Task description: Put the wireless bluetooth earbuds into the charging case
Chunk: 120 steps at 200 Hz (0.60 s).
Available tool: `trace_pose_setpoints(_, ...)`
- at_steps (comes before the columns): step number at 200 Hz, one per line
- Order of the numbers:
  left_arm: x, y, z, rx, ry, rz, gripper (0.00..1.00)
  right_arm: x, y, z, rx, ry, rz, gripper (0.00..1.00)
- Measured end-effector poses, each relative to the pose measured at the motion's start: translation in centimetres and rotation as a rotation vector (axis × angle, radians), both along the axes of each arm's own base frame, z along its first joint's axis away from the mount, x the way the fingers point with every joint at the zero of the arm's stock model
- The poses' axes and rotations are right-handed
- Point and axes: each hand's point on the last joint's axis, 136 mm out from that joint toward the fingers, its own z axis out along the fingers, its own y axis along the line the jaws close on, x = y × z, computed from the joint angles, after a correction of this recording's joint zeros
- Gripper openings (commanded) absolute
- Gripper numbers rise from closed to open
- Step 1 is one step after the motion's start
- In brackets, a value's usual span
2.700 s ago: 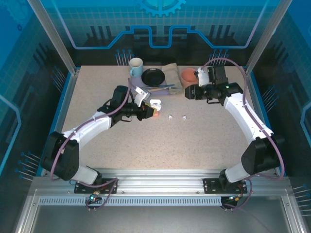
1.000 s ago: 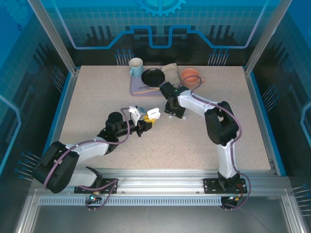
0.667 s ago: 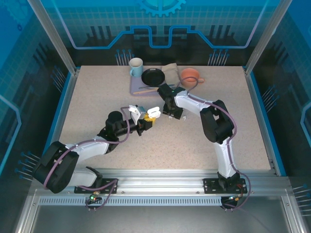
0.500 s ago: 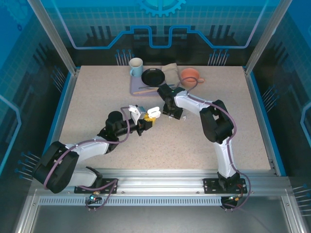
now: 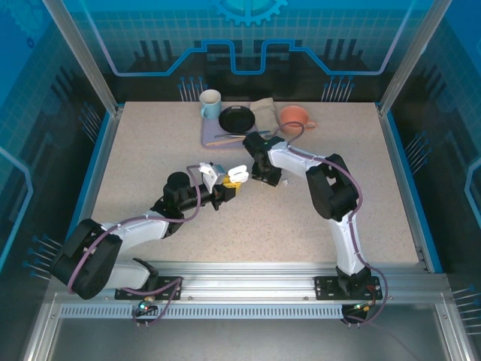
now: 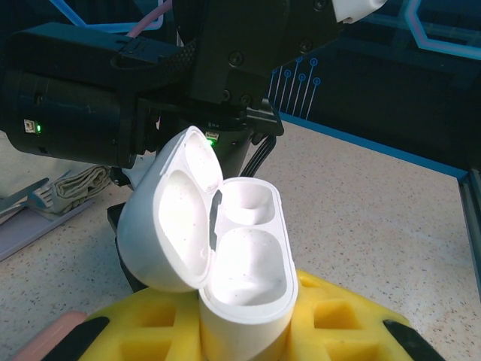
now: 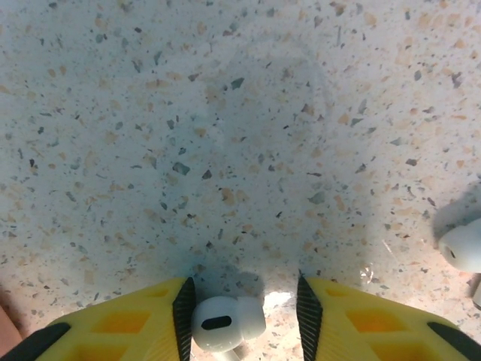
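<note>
My left gripper [image 6: 244, 320] is shut on the white charging case [image 6: 244, 263], which stands upright between the yellow fingers [image 6: 338, 323]. Its lid [image 6: 173, 218] is swung open to the left and both wells look bare. From above, the case [image 5: 237, 175] sits mid-table at the left gripper [image 5: 228, 188]. My right gripper [image 7: 242, 301] is down on the tabletop just right of the case, open, with a white earbud [image 7: 225, 322] lying between the jaws. The earbud touches the left pad [image 7: 183, 312] and a gap remains on the right. A second white earbud [image 7: 462, 244] lies further right.
A mug [image 5: 210, 104], a black dish [image 5: 237, 119], an orange bowl [image 5: 294, 116] and a cloth [image 5: 264, 111] sit along the back edge. The right arm's black wrist [image 6: 225, 60] looms close behind the open case. The speckled table [image 5: 323, 218] spreads to the front and right.
The right arm swung in from the back right down to the table beside the case. In the last second its jaws narrowed around the earbud. The left gripper held still.
</note>
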Motion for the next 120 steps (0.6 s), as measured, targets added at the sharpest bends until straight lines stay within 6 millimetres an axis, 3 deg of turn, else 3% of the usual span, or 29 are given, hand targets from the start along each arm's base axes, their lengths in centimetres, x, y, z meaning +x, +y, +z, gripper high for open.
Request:
trace_pose_setpoints(43,0.0,0.0,-0.04,0.001,0.002,0.0,0.0,0.05,0.08,-0.04,0.002,0.0,0.005,0.31)
trace_pose_setpoints(120,0.15,-0.07,0.03,0.002,0.009,0.001,0.0,0.16,0.17,0.06,0.014,-0.013,0.0,0.26)
